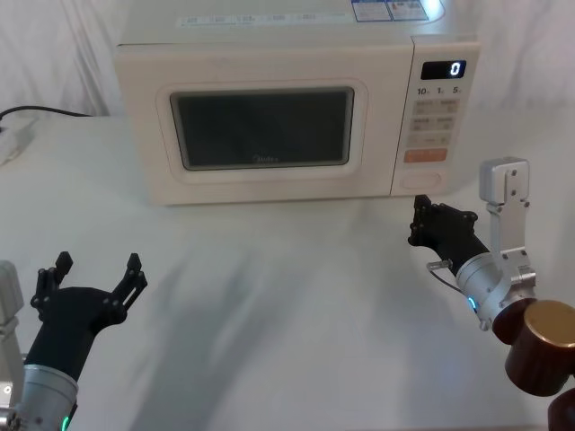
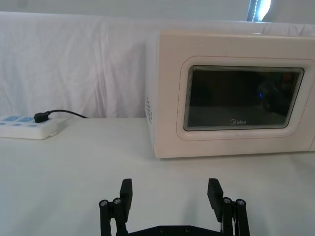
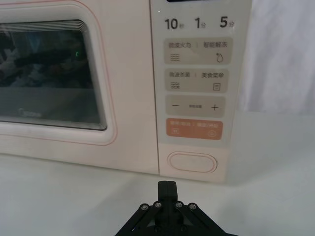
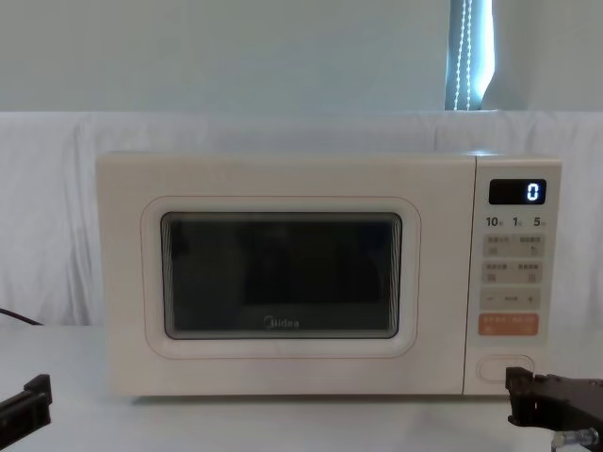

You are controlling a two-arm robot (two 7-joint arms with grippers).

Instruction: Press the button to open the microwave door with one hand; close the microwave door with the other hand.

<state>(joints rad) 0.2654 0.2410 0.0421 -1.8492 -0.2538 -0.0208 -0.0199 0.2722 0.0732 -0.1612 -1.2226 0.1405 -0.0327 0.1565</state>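
Here, the largest thing before you is the white cloth-covered desk (image 1: 296,296), and at its far edge, about the middle, stands the cream boxy microwave (image 1: 269,54), front turned toward you. Its wide cream door with the dark rounded glass window (image 1: 262,128) sits flush with the body, shut, the small logo under the glass readable in the chest view. To the right of the door runs the control panel, topped by a black display (image 1: 443,69) showing "0".

Your right gripper (image 1: 419,222), black and blocky on its grey-white arm, hovers above the desk near the right edge, just in front of the panel's lower end and apart from it. Its fingers (image 3: 167,189) are pressed together, nothing between them, pointing at the panel. Your left gripper (image 1: 97,272) hangs over the front left corner of the desk, well apart from the microwave, its two fingers (image 2: 126,192) spread wide and holding nothing.

At the far left edge of the desk you can see a white power strip (image 2: 27,126) with a black plug and cord in it.

On the panel, the orange rectangular key (image 3: 193,131) lies above the large plain cream pill-shaped button (image 3: 192,162), which sits at the very bottom, directly ahead of your right gripper's closed tips and untouched.
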